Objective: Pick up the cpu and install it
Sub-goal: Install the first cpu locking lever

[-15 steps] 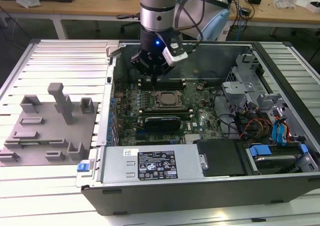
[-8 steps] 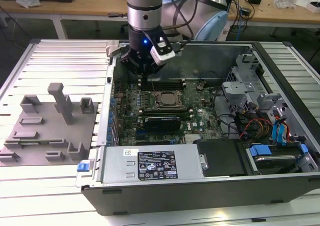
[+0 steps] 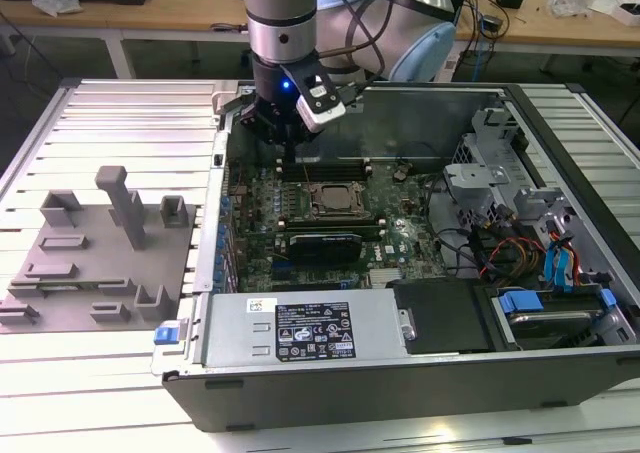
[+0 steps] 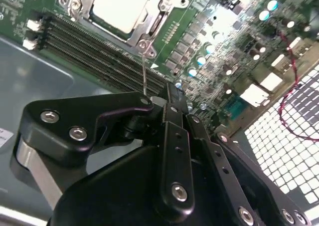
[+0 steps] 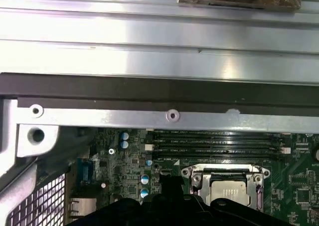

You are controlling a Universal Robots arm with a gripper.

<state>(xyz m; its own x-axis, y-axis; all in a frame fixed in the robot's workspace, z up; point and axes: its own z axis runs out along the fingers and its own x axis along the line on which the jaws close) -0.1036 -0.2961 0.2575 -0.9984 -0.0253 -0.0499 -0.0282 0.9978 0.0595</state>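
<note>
Cpu (image 4: 121,5) already sits in its socket on the motherboard (image 3: 300,198), framed by the metal bracket, so placing looks done; whether it's latched, can't tell. Pale, silvery, flat and square. Gripper (image 3: 288,145) hangs just beside the socket, grasping nothing; fingers fully shut.

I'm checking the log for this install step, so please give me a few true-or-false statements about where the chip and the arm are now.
1. The silvery-white square cpu lies in the motherboard's metal socket frame. True.
2. The black pincer hangs over the grey plastic fixture blocks. False: it is inside the open computer case, near the socket.
3. The grey fixture blocks sit outside the case, at the exterior view's left. True.
4. The cpu is clamped in the pincer. False: it sits in the socket, apart from it.
</note>
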